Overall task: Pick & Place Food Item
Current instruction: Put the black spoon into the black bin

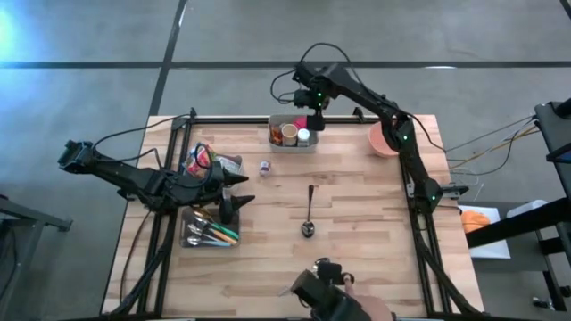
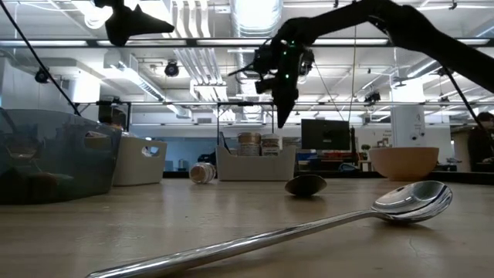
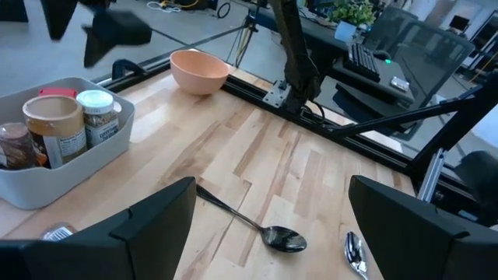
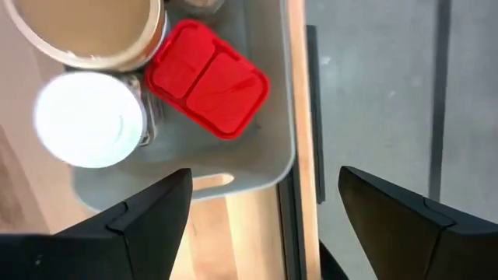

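Observation:
A grey bin (image 1: 293, 135) stands at the table's far edge. In it are a red-lidded container (image 4: 208, 78), a white-lidded jar (image 4: 89, 119) and a tan-lidded jar (image 4: 93, 27). My right gripper (image 4: 264, 225) hangs open above the bin's right end (image 2: 282, 100), pointing down, with nothing between its fingers. My left gripper (image 3: 272, 225) waits open above the table's left side (image 1: 239, 189), facing the table's middle. A small jar (image 1: 265, 167) lies on its side on the wood, just near of the bin.
A spoon (image 1: 308, 214) lies mid-table. A pink bowl (image 1: 384, 140) sits at the far right. On the left are a cutlery tray (image 1: 207, 234) and a bin with snack bags (image 1: 203, 162). A black frame rail (image 4: 299, 155) runs just behind the grey bin.

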Controlling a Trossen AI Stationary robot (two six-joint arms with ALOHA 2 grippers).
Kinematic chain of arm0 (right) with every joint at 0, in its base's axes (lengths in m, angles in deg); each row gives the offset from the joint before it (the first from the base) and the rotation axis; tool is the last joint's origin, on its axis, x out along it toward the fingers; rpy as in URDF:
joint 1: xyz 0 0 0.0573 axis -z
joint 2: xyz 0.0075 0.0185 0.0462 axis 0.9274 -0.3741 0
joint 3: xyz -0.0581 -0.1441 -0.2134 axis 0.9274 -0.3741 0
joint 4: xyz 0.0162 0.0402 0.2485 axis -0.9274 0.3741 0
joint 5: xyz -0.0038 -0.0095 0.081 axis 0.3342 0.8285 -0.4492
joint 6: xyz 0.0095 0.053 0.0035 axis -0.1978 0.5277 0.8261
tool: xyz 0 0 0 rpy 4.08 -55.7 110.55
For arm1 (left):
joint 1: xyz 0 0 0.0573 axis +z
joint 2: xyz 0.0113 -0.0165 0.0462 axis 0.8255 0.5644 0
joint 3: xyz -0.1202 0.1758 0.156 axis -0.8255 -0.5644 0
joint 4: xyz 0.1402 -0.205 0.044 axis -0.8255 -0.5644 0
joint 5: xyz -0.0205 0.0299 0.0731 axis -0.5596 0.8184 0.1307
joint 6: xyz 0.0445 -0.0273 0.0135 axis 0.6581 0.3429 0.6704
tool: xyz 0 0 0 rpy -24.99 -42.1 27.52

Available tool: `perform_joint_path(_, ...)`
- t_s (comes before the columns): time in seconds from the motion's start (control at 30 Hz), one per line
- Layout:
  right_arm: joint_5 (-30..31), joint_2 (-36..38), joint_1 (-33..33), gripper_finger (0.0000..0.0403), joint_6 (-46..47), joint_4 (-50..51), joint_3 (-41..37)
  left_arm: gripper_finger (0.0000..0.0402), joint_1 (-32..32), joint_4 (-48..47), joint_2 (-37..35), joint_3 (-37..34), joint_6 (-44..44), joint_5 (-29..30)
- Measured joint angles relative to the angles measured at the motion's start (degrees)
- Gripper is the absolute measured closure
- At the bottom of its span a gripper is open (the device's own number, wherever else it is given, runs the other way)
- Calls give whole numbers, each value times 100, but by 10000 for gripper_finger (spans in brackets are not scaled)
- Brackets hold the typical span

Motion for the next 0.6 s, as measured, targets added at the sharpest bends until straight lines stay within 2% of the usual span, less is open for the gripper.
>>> perform_joint_path(0.37,-409,741,-238,80,674,424,-9,60,2,-147,-48,2,-176,-28)
perform_joint_path(0.6,-424,968,-814,97,1068,764,-58,60,1,-443,-193,4,-332,-33)
